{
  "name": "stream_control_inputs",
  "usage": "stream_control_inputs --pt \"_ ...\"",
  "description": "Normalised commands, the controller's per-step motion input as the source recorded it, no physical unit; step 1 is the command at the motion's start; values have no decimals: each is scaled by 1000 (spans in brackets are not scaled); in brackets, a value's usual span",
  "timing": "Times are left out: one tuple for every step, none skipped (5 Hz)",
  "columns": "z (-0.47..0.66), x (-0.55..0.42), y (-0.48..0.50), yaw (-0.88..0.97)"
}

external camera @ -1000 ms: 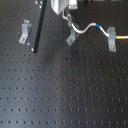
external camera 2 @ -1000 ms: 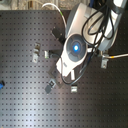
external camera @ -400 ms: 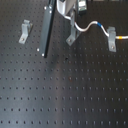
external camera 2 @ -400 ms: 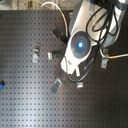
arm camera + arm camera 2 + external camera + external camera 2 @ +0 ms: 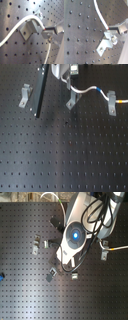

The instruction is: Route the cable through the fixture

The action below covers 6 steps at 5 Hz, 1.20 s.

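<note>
The white cable (image 5: 87, 89), with a blue band, runs from my gripper (image 5: 68, 83) to the right and through the right-hand clip (image 5: 112, 104). The middle fixture (image 5: 72, 100) stands just below the gripper, and the cable's held part hangs right above it. In the first wrist view the cable (image 5: 25, 18) arcs over the fixture (image 5: 28, 30) to the fingertips (image 5: 53, 28). In the second wrist view the cable (image 5: 101, 16) passes through the gripper (image 5: 110, 29), beside the fixture (image 5: 105, 45). The gripper is shut on the cable partway along it.
A long black bar (image 5: 41, 91) leans between the left clip (image 5: 24, 95) and the middle one. In the second exterior view the arm (image 5: 75, 234) hides the gripper. A clip (image 5: 104, 249) and the cable (image 5: 117, 248) show at the second exterior view's right.
The gripper, with a middle part of the cable in it, has shifted slightly closer over the middle fixture. The cable near the gripper has shifted too; the clips have not moved.
</note>
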Motion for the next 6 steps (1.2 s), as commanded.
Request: stream_control_inputs --pt "102 97 -80 166" --pt "88 133 -120 169" --pt "67 129 -127 166" --pt "122 46 -161 123" --pt "223 107 -117 266" --pt "311 -4 -54 249"
